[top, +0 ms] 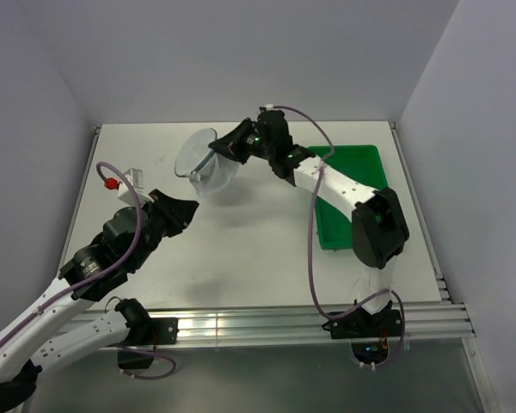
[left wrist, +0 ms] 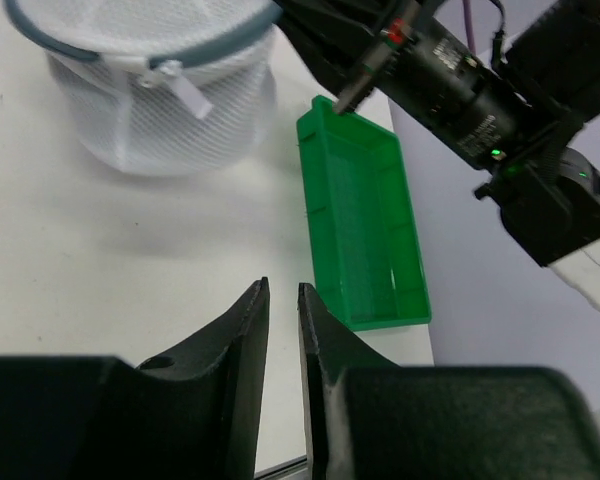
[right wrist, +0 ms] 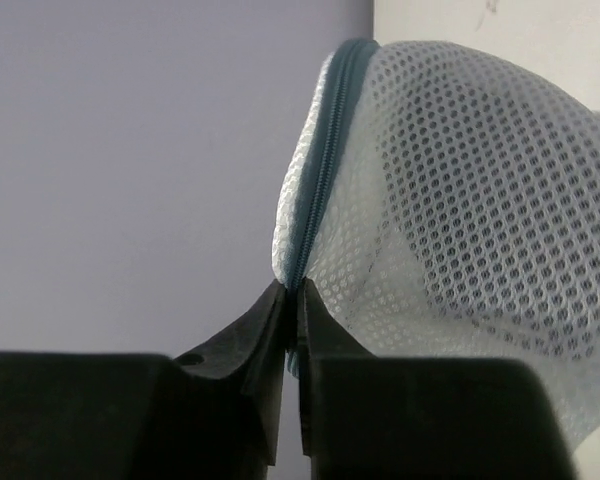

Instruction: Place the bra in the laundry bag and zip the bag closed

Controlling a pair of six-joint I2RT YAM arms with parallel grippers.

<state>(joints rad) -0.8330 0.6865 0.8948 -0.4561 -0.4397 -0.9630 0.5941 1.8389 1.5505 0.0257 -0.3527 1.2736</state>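
Both arms are showing white link shells with black joint housings; lilac cables are looping alongside; black tapered fingers; green indicator lights are glowing near the right wrist.

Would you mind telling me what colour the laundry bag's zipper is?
The zipper is a dull blue-grey against the white mesh laundry bag, clearest in the right wrist view.

The bag hangs above the table near its far edge, left of the tray. The right claw meets the bag's right rim. The left claw lies nearer, to the bag's left, apart from it.
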